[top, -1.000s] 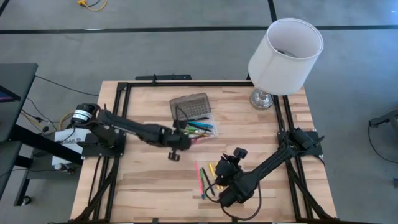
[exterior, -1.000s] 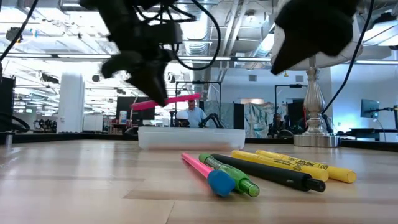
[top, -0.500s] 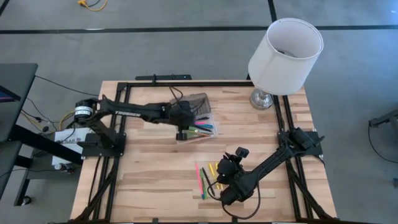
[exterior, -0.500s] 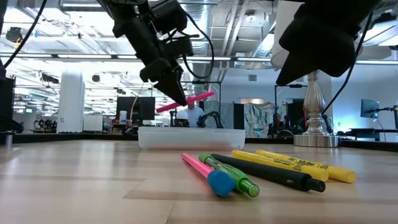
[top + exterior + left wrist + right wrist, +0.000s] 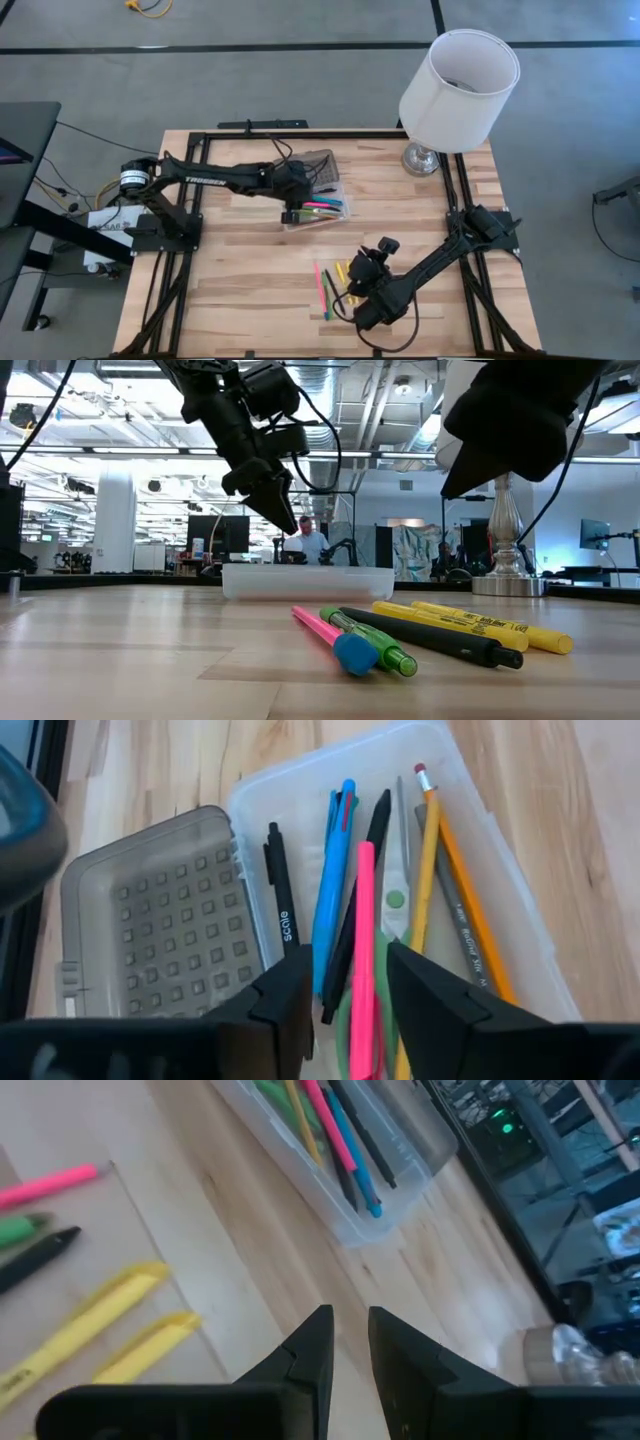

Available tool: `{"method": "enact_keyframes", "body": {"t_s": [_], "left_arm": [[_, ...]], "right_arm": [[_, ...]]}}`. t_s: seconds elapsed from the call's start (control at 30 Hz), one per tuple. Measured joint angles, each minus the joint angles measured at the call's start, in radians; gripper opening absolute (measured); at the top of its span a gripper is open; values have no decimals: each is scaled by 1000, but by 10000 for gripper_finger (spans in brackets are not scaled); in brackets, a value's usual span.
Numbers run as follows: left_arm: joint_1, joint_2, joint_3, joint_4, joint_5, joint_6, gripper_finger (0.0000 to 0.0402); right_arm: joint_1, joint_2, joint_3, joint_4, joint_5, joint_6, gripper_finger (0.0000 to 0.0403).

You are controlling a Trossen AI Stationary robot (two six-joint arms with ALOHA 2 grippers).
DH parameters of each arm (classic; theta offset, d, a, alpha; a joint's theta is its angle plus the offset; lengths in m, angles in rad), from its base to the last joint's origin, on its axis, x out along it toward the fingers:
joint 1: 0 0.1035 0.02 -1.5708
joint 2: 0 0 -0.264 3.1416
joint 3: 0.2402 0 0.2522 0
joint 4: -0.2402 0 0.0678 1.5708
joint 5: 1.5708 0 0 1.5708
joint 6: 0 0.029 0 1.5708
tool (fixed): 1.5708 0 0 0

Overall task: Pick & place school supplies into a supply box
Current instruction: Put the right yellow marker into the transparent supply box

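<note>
Left end effector [image 5: 348, 982] over supply box [image 5: 520, 920]

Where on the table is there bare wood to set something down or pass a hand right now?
The front-left stretch, below the left gripper and left of the loose pens, is bare wood. So is the strip between the supply box and the lamp base. It is crowded at the front centre, where the right gripper hangs over the pens, and around the box.
</note>
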Motion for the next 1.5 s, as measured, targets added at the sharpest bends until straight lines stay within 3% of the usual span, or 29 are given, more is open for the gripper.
{"method": "enact_keyframes", "body": {"t_s": [0.13, 0.4, 0.7, 1.07, 1.3, 1.5], "left_arm": [[-34, -7, 0, -36, 14, 14, 132], [-152, -59, -7, -260, 59, -18, 122], [-275, -187, -248, -188, 105, -21, 109], [-319, -582, -647, 158, 93, -75, 105], [-319, -836, -687, 103, 36, -134, 105], [-323, -928, -726, 103, 30, -147, 105]], "right_arm": [[-19, 0, 0, 37, -22, 38, 63], [-100, 0, -1, 74, -241, 86, 63], [-149, 0, -1, 223, -326, 17, 63], [-260, 0, -1, 316, -504, -30, 63], [-272, 0, -4, 353, -548, -35, 63], [-271, 0, -52, 449, -603, -61, 63]]}}
